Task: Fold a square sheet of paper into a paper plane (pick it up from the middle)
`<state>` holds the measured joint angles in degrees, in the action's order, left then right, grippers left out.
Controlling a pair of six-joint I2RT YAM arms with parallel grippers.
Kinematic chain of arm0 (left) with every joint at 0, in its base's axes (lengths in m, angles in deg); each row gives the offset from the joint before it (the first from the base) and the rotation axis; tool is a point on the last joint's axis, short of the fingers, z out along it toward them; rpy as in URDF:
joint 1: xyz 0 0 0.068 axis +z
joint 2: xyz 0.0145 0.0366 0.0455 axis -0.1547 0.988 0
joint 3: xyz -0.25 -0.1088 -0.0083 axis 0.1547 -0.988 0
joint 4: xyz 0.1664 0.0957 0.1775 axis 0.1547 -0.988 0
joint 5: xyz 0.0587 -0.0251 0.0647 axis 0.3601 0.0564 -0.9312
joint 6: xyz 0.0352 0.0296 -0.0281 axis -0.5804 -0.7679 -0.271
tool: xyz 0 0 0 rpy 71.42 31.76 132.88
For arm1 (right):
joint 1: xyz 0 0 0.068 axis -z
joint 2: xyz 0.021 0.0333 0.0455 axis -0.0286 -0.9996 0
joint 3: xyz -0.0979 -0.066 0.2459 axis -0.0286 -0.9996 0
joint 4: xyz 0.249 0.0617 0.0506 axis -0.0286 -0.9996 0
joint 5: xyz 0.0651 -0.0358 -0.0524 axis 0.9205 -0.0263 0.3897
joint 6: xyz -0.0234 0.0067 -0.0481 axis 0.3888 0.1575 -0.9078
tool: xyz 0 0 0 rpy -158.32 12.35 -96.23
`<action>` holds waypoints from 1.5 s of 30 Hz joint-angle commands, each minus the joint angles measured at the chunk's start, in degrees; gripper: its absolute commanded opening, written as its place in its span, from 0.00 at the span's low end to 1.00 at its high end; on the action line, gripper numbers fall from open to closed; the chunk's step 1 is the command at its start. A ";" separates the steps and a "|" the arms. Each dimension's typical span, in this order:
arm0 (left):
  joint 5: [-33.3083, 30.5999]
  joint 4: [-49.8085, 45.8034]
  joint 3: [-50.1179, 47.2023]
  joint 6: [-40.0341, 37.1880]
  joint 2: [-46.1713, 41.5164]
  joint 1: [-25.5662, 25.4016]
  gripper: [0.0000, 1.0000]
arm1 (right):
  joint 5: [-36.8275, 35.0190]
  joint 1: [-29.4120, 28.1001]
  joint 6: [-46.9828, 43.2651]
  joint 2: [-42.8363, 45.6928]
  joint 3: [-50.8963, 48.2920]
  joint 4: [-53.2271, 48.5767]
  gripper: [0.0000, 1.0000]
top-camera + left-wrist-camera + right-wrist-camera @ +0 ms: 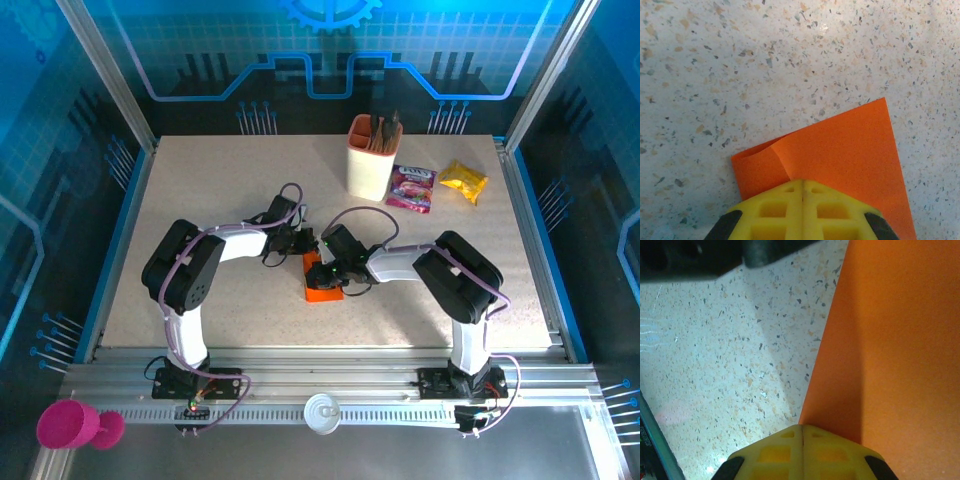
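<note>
Near the middle of the counter point(200, 180): orange paper point(322, 290), with one creased flap lifting at a corner.
Left jaws: closed tight, seemingly on the paper, tips over the paper's edge beside the flap.
Right jaws: closed tight, empty, tips at the paper's long straight edge.
Toward the far right corner: cup point(368, 165) holding dark utensils, with two packets point(412, 187) just beside it.

White-and-black arms point(240, 243), looping lilac cables point(358, 210), yellow waffle-moulded fingers point(755, 222) on black mounts point(725, 227)
</note>
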<state>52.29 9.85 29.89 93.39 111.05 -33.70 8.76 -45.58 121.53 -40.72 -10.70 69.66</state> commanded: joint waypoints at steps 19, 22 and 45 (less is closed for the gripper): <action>-1.33 -3.00 -0.24 -1.74 2.40 -0.08 0.00 | -1.97 -7.74 -3.93 8.71 -7.11 -6.73 0.00; -1.19 -2.98 -0.27 -1.71 2.41 -0.11 0.00 | -1.76 -7.32 -4.21 11.36 -6.45 -8.04 0.00; -0.92 -3.02 -0.13 -1.72 2.55 -0.08 0.00 | 1.04 -3.69 1.10 3.39 -0.32 0.15 0.00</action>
<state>52.18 10.02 29.93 92.32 111.33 -33.76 8.71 -48.64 120.92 -35.41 -10.98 68.00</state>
